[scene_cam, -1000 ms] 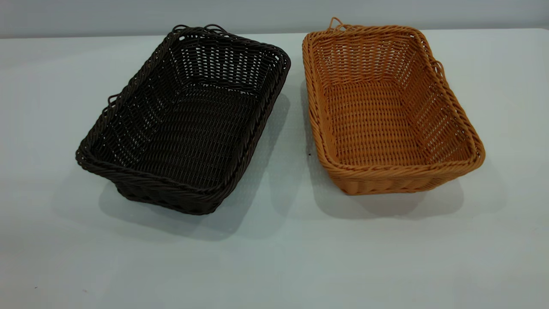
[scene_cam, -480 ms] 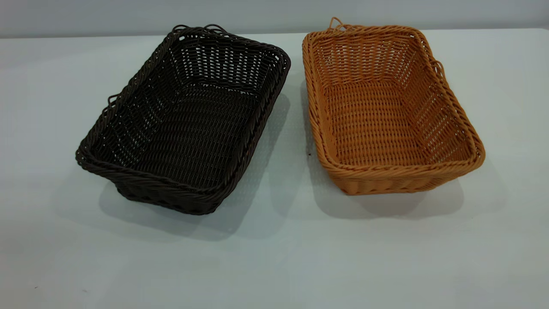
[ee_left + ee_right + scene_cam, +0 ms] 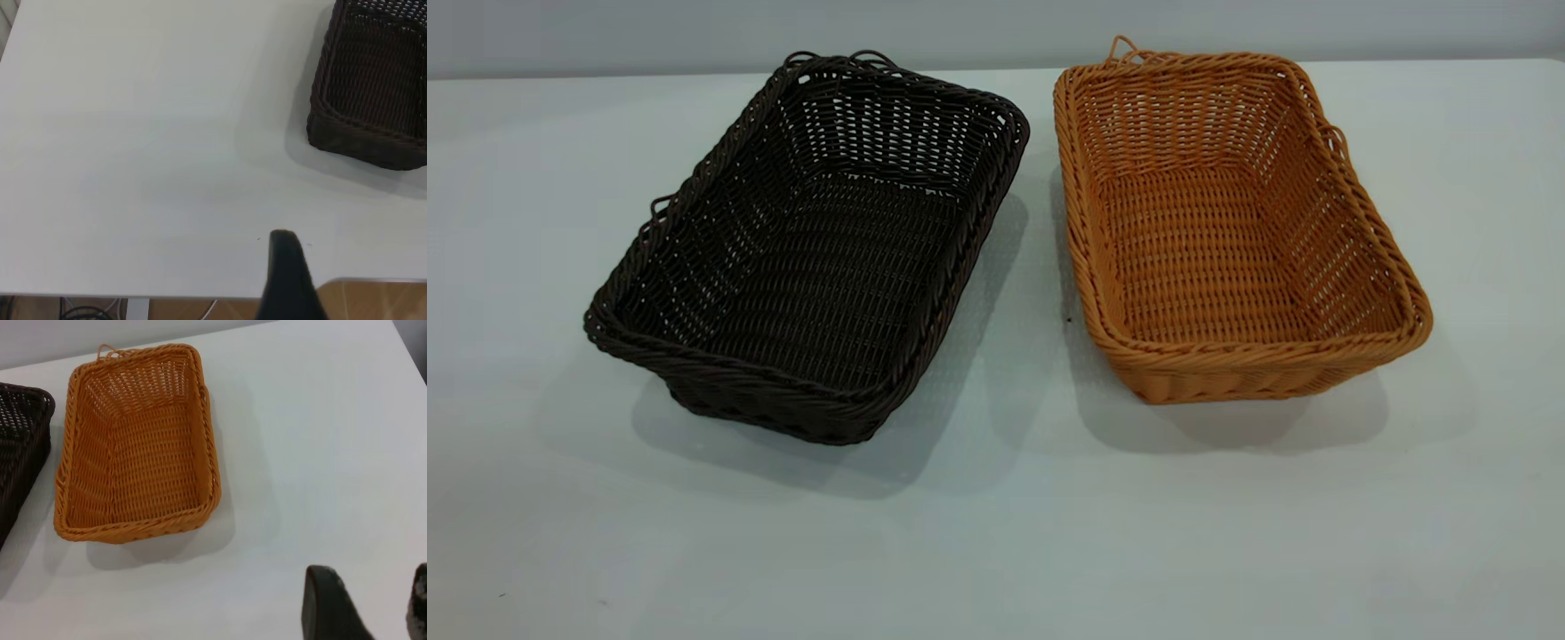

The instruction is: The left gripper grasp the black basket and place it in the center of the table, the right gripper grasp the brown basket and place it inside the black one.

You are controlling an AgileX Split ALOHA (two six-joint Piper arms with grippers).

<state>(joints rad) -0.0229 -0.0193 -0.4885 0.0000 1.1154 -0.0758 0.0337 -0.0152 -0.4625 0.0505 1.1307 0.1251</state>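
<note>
The black basket (image 3: 809,258) lies on the white table (image 3: 996,542), left of centre and turned at a slant. Right beside it, a narrow gap apart, lies the brown basket (image 3: 1227,231). Both are empty. Neither gripper shows in the exterior view. In the left wrist view, part of my left gripper (image 3: 285,277) hangs over the table's edge, well away from the black basket (image 3: 373,100). My right gripper (image 3: 371,573) is open and holds nothing. It hovers over bare table, apart from the brown basket (image 3: 137,447).
The table's edge (image 3: 167,295) runs close to my left gripper, with wooden floor (image 3: 373,303) and cables below it. A grey wall (image 3: 996,27) closes the far side. Bare tabletop lies in front of both baskets and on either side.
</note>
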